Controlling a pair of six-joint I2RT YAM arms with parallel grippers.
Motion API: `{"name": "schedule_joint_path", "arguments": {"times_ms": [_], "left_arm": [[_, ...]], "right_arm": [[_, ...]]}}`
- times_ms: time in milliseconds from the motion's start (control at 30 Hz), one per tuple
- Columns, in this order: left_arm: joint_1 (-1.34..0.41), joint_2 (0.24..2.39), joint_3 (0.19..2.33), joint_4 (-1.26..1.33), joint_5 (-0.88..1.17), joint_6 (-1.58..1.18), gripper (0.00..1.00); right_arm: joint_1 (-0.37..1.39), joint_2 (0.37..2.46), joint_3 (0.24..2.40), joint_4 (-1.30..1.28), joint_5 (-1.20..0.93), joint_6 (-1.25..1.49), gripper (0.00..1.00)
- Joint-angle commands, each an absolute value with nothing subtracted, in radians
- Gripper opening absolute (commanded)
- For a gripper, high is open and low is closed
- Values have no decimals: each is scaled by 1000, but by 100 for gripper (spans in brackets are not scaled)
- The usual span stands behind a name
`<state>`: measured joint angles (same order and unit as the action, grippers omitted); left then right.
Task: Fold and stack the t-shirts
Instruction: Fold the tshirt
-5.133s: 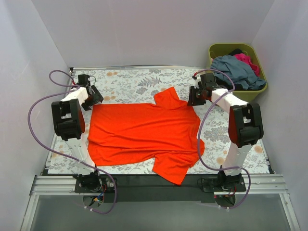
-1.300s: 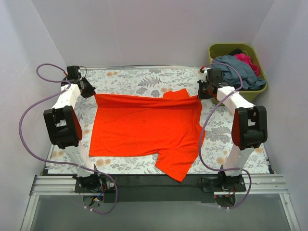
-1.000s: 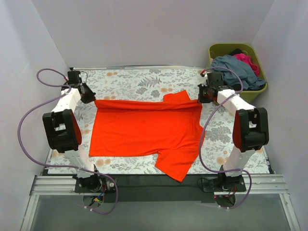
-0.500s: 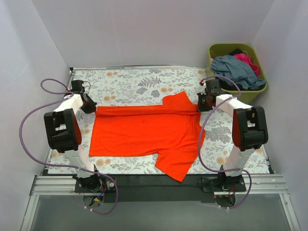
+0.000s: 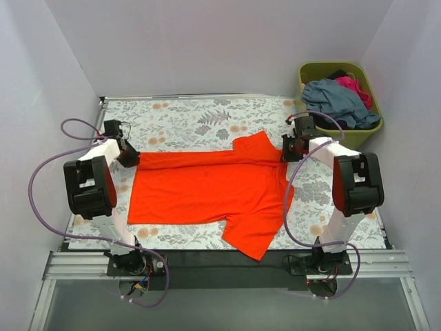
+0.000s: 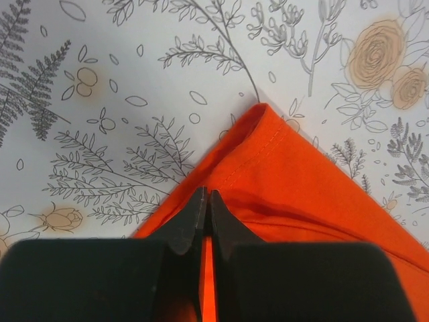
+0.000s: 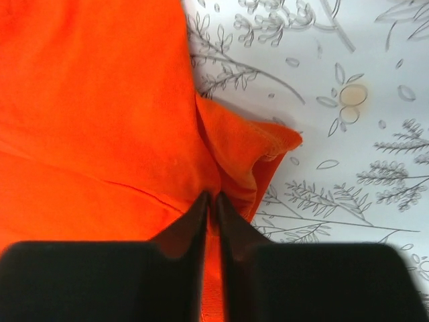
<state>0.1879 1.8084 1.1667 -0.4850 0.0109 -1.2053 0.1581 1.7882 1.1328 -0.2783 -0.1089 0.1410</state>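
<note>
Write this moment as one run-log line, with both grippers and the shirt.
left gripper: shut on orange t-shirt, far-left corner | right gripper: shut on its far-right edge | far edge folded over | other shirts in green basket

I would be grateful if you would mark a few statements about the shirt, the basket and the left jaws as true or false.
1. The orange t-shirt lies spread on the floral table. True.
2. The olive-green basket is empty. False: it holds a grey-blue shirt and a pink shirt, among others.
3. The left jaws are closed on an edge of the orange t-shirt. True.
4. The basket stands at the near left corner of the table. False: it stands beyond the far right corner.
</note>
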Motion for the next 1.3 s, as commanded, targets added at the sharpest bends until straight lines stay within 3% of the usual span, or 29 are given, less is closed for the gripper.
{"name": "schedule_joint_path", "arguments": {"times_ms": [0,100,167,300,467,800,1267], "left_arm": [[195,1746,1129,-497,-15,-1229,6],[193,1707,1103,-500,-31,-1252,23],[193,1666,1098,-497,-32,-1259,51],[181,1609,1123,-495,-14,-1253,85],[82,1606,1179,-473,58,-1221,88],[-251,1908,1488,-430,167,-1213,88],[-440,2275,1805,-330,222,-1180,71]], "right_arm": [[158,1747,1101,-267,-146,153,20],[181,1701,1112,-268,-143,115,33],[205,1683,1144,-267,-140,95,35],[241,1704,1239,-264,-124,49,36],[244,1842,1388,-259,-114,34,36],[242,2052,1583,-256,-117,5,36],[232,2201,1715,-249,-94,5,36]]}}
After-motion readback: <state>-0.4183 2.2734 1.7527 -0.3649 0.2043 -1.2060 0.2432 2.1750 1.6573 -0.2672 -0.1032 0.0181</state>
